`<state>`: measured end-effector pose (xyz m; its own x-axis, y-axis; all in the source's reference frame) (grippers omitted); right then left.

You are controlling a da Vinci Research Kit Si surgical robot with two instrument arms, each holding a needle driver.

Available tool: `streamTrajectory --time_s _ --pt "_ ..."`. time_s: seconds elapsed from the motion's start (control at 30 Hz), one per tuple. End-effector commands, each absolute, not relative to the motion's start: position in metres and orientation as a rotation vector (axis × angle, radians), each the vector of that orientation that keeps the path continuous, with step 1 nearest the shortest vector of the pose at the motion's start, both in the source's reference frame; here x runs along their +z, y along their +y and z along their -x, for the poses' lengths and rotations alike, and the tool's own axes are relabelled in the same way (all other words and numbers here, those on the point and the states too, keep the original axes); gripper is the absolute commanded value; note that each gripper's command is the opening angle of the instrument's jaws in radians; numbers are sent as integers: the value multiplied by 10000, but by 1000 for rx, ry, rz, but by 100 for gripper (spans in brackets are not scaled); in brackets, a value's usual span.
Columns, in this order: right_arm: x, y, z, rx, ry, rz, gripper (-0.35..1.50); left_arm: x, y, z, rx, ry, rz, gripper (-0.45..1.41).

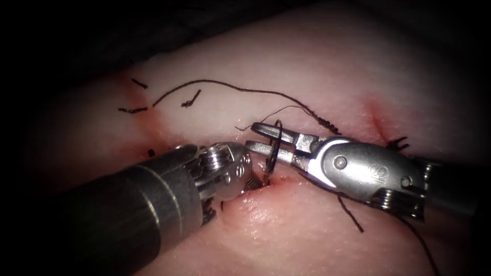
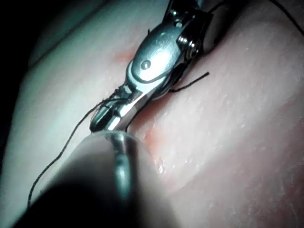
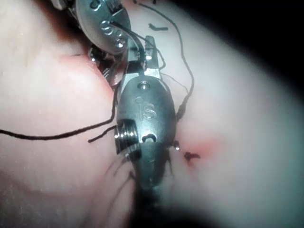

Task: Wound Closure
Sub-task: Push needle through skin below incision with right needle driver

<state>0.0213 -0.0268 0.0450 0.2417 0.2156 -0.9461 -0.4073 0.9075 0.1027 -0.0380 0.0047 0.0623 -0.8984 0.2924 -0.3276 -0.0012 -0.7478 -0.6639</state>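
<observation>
While you hold at the cut (image 1: 276,179): stitching unfinished.
Right tool (image 1: 261,138): jaws parted around a thread (image 1: 276,148) loop.
Left tool (image 1: 240,168): grip unclear.
Done: knot (image 1: 399,144) near the tissue's (image 1: 307,235) right edge.

Light falls in a pool on the middle of the tissue (image 1: 327,66) in the endoscope view and fades to black at the corners and along the upper left. Glare sits on the right pincer (image 1: 262,137) housing and on the left pincer (image 1: 240,171) wrist. The left shaft lies dim and soft. Both wrist views are brightly lit at centre with dark, blurred edges; the nearest shaft in each is out of focus.
</observation>
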Motion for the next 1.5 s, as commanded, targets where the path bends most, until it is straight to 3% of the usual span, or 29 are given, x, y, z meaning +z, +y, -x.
streamTrajectory --time_s 0.03,0.77,0.83,0.87,0.93,1.0,1.13,1.4,1.5 --pt "453 -262 -223 405 1252 177 -35 624 57 385 2726 -1029 633 27" --pt "446 -290 -230 150 1223 248 -35 620 57 389 2714 -1022 627 27" --pt "452 -296 -230 165 1222 223 -35 619 59 388 2709 -1019 639 21" --pt "457 -300 -230 180 1211 191 -35 616 65 387 2705 -985 656 7" --pt "461 -301 -230 218 1219 143 -35 610 74 384 2693 -929 686 -1" --pt "462 -298 -228 252 1227 114 -35 605 81 382 2683 -882 704 -1" --pt "456 -281 -221 343 1259 71 -35 585 94 378 2665 -744 763 15" --pt "452 -263 -209 468 1302 1 -35 547 110 360 2603 -550 893 12" --pt "454 -251 -200 542 1308 -22 -35 530 102 344 2583 -438 886 0"
